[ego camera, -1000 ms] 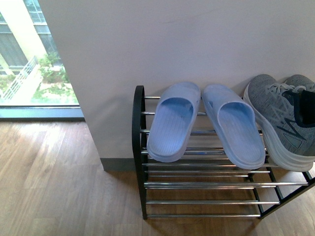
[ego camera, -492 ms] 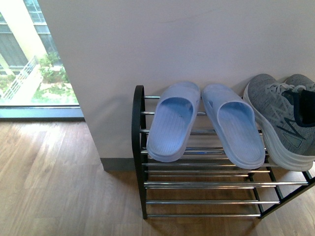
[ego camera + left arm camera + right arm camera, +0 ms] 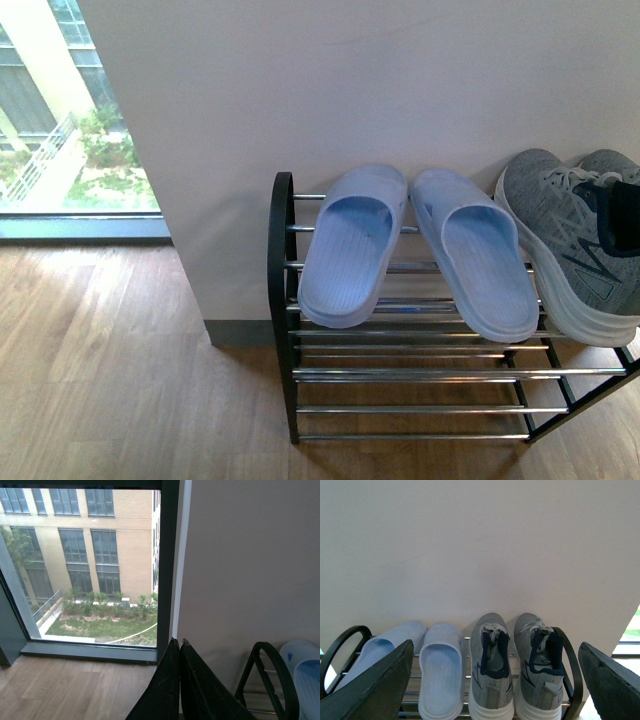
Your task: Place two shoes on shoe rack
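Slides (image 3: 415, 250) in pale blue rubber lie side by side on the top shelf of the shoe rack (image 3: 400, 375) in the front view, toes to the white wall (image 3: 350, 90), heels overhanging the front rods, likely because the shelf is shallower than the shoes. Beside them on the right sit the grey sneakers (image 3: 580, 240), partly cut off by the frame edge. Neither arm shows here.

From the left wrist, the left gripper (image 3: 179, 652) has its black fingers pressed together and holds nothing; it hangs beside the rack's black end loop (image 3: 267, 680), with a window (image 3: 82, 565) beyond.

From the right wrist, the right gripper (image 3: 500, 680) has its fingers spread wide and empty, facing the rack. Both pairs stand in a row, sneakers (image 3: 517, 670) beside slides (image 3: 422, 665), heels outward. Judging by this, the placing looks done, with both arms clear of the shoes.
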Controlling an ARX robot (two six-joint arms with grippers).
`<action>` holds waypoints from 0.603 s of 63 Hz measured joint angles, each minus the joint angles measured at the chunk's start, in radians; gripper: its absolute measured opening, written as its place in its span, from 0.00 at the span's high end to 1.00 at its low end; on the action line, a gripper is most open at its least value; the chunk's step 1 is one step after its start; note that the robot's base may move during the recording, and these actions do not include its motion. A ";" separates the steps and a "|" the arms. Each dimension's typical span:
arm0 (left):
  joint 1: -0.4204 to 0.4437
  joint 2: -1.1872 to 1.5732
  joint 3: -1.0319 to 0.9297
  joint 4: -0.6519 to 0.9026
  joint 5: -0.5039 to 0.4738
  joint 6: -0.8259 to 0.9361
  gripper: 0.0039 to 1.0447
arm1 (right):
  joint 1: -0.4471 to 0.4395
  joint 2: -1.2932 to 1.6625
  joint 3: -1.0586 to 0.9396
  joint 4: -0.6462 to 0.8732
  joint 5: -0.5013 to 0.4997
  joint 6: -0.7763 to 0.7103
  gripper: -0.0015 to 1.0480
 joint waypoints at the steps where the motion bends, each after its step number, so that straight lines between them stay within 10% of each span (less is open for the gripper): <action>1: 0.000 -0.004 0.000 -0.005 0.000 0.000 0.99 | 0.000 0.000 0.000 0.000 0.000 0.000 0.09; 38: 0.001 -0.192 0.000 -0.211 0.000 0.001 0.96 | 0.000 -0.001 0.000 0.000 0.000 0.000 0.09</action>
